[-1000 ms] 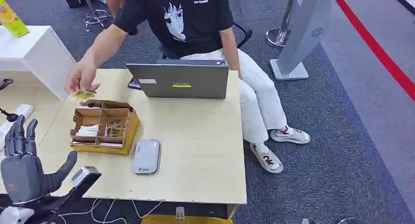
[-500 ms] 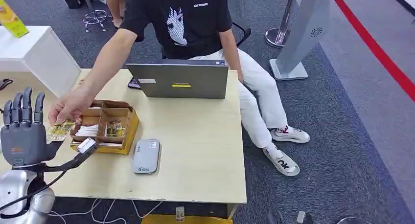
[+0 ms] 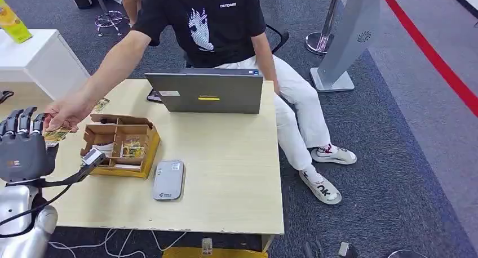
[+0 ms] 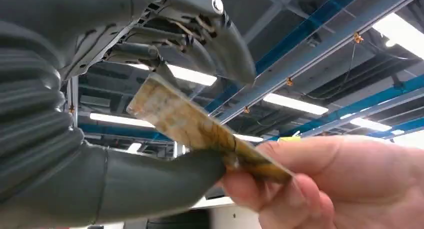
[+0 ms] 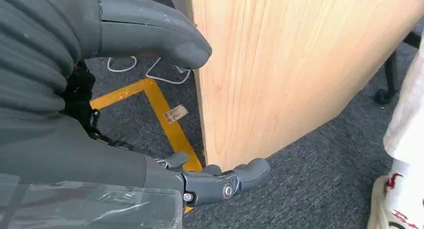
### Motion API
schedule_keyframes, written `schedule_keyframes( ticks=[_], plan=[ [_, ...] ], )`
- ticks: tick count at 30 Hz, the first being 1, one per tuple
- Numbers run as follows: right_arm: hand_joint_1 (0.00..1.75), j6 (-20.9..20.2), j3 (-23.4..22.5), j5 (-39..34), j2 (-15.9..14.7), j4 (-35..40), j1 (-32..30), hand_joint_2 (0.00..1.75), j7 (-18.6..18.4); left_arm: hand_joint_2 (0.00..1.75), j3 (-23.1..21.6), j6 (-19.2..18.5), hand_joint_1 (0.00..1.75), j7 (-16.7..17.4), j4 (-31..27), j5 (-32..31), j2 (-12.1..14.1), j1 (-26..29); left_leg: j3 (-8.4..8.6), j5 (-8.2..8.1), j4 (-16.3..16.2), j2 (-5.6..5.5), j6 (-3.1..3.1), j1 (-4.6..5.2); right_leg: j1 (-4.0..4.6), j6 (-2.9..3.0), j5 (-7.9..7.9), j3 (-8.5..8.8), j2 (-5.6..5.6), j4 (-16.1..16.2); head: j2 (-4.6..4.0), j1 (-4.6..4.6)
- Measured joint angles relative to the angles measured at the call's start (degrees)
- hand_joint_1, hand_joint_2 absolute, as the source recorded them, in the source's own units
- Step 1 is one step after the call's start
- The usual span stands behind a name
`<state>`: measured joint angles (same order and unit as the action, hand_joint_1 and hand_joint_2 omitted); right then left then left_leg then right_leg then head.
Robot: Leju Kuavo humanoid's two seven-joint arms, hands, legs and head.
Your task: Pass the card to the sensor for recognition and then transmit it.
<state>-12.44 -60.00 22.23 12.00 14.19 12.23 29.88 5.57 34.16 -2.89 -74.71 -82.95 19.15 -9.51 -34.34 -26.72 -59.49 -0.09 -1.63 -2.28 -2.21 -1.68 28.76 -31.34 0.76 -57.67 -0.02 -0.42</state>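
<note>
So the thin yellowish patterned card (image 4: 200,126) is up in the air at the far left of the table, pinched at one end in the person's hand (image 3: 66,112), with its other end poking in between the thumb and fingers of the robot's grey left hand (image 3: 22,151). From the wrist camera the thumb sits right under the card and the fingers (image 4: 220,36) curve over the top with a gap, so it's not clamped down, honestly can't tell if it's got a grip. Just right of that sits a brown cardboard divider box (image 3: 120,145), a grey flat card reader (image 3: 168,179) nearer, and a grey laptop (image 3: 205,92) further back. The robot's right hand (image 5: 150,114) hangs beside the light wooden table's edge (image 5: 260,64), fingers apart, holding nothing.
</note>
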Motion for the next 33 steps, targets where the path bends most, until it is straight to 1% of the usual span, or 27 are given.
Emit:
schedule_keyframes(
  ticks=[5, 7, 8, 9, 12, 14, 16, 18, 21, 22, 26, 29, 33],
  plan=[
    [0.0, -0.02, 0.0, -0.09, 0.0, -0.02, 0.0, 1.75, 0.0, 1.75, 0.0, 0.21, 1.75, 0.0, 0.09, 0.0, 0.0, 0.02, -0.01, 0.0, 0.0, 0.0, 0.0, 0.0, 0.0, 0.0, 0.0, -0.01, 0.0, 0.0, 0.0, 0.0],
    [0.0, -0.33, 0.04, -0.59, 0.11, -0.09, -0.09, 1.75, 0.15, 1.75, 0.0, 2.71, 1.75, -0.04, 0.22, 0.42, -0.37, 0.52, -0.03, 0.0, 0.0, -0.01, 0.0, 0.0, 0.0, 0.0, 0.0, -0.02, -0.01, 0.01, 0.0, 0.0],
    [0.0, -0.31, 0.24, -0.59, 0.15, -0.15, -0.19, 1.75, 0.26, 1.75, 0.0, 4.04, 1.75, -0.31, 0.22, 0.44, -0.98, 0.65, -0.02, 0.0, 0.01, -0.01, 0.0, 0.0, 0.0, 0.0, 0.0, -0.02, -0.01, 0.0, 0.0, 0.0],
    [0.0, -0.28, 0.46, -0.59, 0.2, -0.15, -0.31, 1.75, 0.29, 1.75, 0.0, 4.28, 1.75, -0.31, 0.22, 0.46, -1.4, 0.66, -0.02, 0.0, 0.0, -0.01, 0.0, 0.0, 0.0, 0.0, 0.0, -0.02, -0.02, 0.0, 0.0, -0.02],
    [0.0, 0.11, 1.09, -0.79, 0.26, -0.15, -0.36, 1.75, 0.5, 1.75, 0.0, 5.09, 1.75, -2.23, 0.17, 0.42, -2.56, 0.87, -0.02, 0.0, 0.0, -0.01, 0.0, 0.0, 0.0, 0.0, 0.0, -0.02, -0.02, 0.0, 0.0, -0.02],
    [0.0, 0.26, 1.33, -1.07, 0.28, -0.15, -0.38, 1.75, 0.68, 1.75, -0.15, 5.22, 1.75, -3.98, -0.35, -0.13, -4.38, 1.65, -0.02, 0.0, -0.01, -0.01, 0.0, 0.03, -0.02, -0.01, 0.0, -0.02, -0.02, 0.01, 0.0, -0.02],
    [0.0, 0.7, 1.66, -0.96, 0.28, -0.15, -0.39, 1.75, 1.07, 1.75, -1.34, 5.18, 1.75, -5.31, -0.57, -1.53, -6.61, 2.33, -0.02, 0.0, -0.05, -0.04, 0.01, 0.06, -0.06, -0.04, -0.02, -0.02, -0.04, 0.04, 0.0, 0.0],
    [0.0, 1.68, 2.43, -0.59, 0.35, -0.15, -0.38, 1.75, 1.6, 1.75, -4.36, 4.19, 1.75, -5.77, 0.2, -2.56, -9.34, 2.65, -0.06, -0.01, -0.06, -0.08, 0.01, 0.09, -0.09, -0.07, -0.03, -0.01, -0.08, 0.05, 0.0, 0.0],
    [0.0, 2.47, 3.19, -0.7, 0.59, -0.15, -0.24, 1.75, 1.82, 1.75, -10.06, 1.94, 1.75, -6.54, 3.7, -2.05, -12.09, 2.62, -0.05, -0.01, -0.07, -0.08, 0.02, 0.1, -0.1, -0.09, -0.05, -0.01, -0.08, 0.05, 0.0, -0.02],
    [0.0, 2.6, 3.56, -0.85, 0.7, -0.15, -0.25, 1.75, 1.75, 1.75, -12.62, 1.29, 1.75, -6.89, 5.78, -1.73, -13.15, 2.39, -0.06, 0.0, -0.08, -0.08, 0.02, 0.11, -0.11, -0.13, -0.08, -0.01, -0.09, 0.05, 0.0, 0.0],
    [0.0, 2.43, 4.44, -1.79, 0.81, -0.15, -0.21, 1.75, 1.47, 1.75, -19.03, -0.57, 1.75, -6.36, 12.73, -0.88, -15.94, 1.67, -0.05, 0.0, -0.08, -0.05, 0.02, 0.11, -0.11, -0.14, -0.09, -0.02, -0.05, 0.05, 0.0, -0.02],
    [0.0, 2.27, 4.94, -1.92, 0.81, -0.15, -0.21, 1.75, 1.44, 1.75, -21.72, -1.49, 1.75, -6.21, 16.8, -0.42, -17.09, 1.07, -0.05, 0.01, -0.08, -0.05, 0.04, 0.1, -0.1, -0.13, -0.09, -0.04, -0.04, 0.04, 0.0, -0.02],
    [0.0, 2.27, 5.46, -2.23, 0.81, -0.15, -0.22, 1.75, 1.38, 1.75, -23.32, -1.53, 1.75, -6.19, 19.89, -0.15, -17.86, 0.31, -0.06, 0.01, -0.07, -0.05, 0.03, 0.1, -0.1, -0.13, -0.09, -0.04, -0.05, 0.03, 0.0, -0.02]
  ],
)
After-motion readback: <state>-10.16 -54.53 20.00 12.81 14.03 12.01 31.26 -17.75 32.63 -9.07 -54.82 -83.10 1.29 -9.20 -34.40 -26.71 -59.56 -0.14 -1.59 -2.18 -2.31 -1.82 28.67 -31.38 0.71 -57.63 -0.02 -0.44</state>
